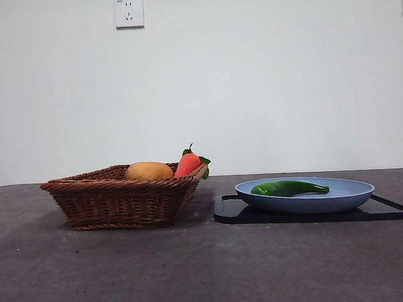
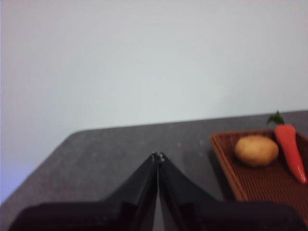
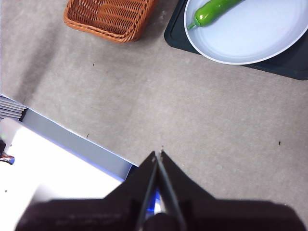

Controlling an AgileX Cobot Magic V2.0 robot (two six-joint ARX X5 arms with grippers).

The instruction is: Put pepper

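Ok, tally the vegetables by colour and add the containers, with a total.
Green: 1, the pepper lying on the plate.
Orange: 1, the carrot in the basket.
Yellow-brown: 1, the potato in the basket.
Containers: 3, the basket, the plate and the black tray under the plate.
Total: 6.

No readable text, labels, brands or numbers in any view

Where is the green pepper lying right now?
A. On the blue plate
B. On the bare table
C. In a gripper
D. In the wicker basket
A: the pepper lies on the blue plate, apart from the wicker basket.
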